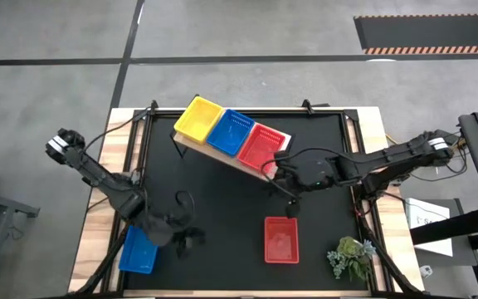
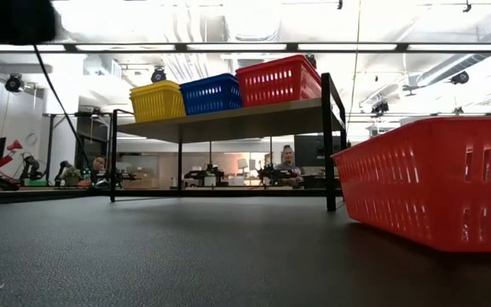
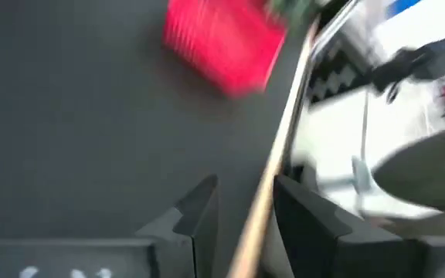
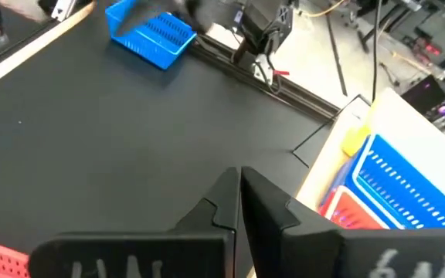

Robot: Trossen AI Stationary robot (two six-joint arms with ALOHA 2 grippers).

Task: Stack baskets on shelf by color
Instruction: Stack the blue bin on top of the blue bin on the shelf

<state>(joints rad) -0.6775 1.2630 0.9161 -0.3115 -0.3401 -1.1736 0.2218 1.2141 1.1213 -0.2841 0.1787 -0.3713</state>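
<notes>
The black-topped desk [image 1: 222, 208] carries a light wooden shelf [image 1: 191, 146] holding yellow [image 1: 198, 118], blue [image 1: 230, 131] and red plastic mesh baskets [image 1: 261, 147]. A loose red basket [image 1: 281, 240] and blue basket [image 1: 138, 252] are seen near the front edge. The left claw [image 1: 191, 241] is parted and empty by the blue one; the right claw [image 1: 291, 208] is pressed together.

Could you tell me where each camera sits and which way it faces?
High: overhead, straight down on shelf and both arms.
Low: tabletop level, facing the shelf; part of a hand visible.
Left wrist: past the left hand toward the red basket.
Right wrist: past the shut right hand toward the blue basket.
Shared: high and low both see that red basket.
</notes>
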